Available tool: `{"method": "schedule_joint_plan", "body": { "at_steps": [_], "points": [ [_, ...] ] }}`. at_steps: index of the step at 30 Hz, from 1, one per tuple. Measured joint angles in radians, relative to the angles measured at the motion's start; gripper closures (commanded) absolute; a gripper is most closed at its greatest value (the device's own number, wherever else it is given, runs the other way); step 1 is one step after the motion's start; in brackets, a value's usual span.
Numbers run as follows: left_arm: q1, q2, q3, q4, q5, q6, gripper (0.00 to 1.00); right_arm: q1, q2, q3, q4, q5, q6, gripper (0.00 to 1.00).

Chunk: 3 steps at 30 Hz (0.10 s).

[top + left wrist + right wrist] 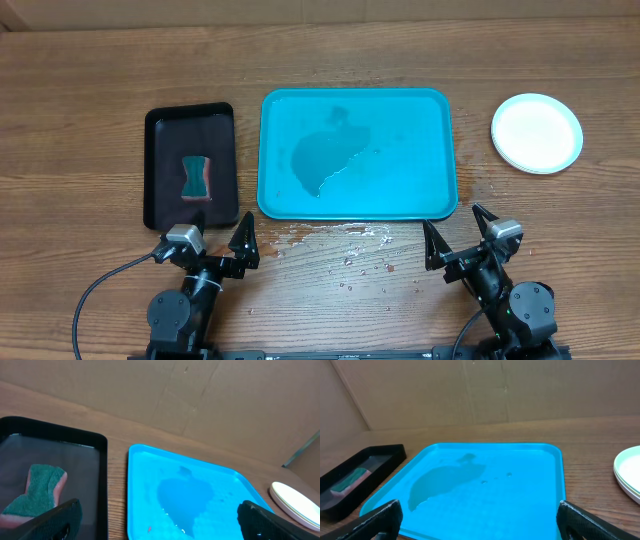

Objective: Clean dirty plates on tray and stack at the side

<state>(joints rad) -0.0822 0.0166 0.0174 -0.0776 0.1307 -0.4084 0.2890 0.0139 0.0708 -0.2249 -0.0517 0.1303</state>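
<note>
plates [537, 133] stacked on counter [100, 60], right of wet tray [415, 150]; sponge [196, 177] in blk tray [162, 150]; left gripper [218, 240] & right gripper [458, 235] wide, empty

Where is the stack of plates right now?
In the overhead view the stack of plates sits on the table at the far right, just to the right of the turquoise tray and apart from it.

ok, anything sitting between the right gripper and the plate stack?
Nothing visible. The right gripper, open, sits at the near edge. The plate stack lies beyond it to its right, with only tabletop between them. The tray is left of that line and holds just a puddle.
</note>
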Motion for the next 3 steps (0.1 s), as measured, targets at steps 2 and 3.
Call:
{"method": "schedule_joint_plan", "body": {
  "at_steps": [2,3],
  "points": [
    [0.0,0.0,0.0,0.0,0.0,0.0,0.0,0.0,0.0,0.0,0.0,0.0,0.0,0.0],
    [0.0,0.0,0.0,0.0,0.0,0.0,0.0,0.0,0.0,0.0,0.0,0.0,0.0,0.0]
  ]
}}
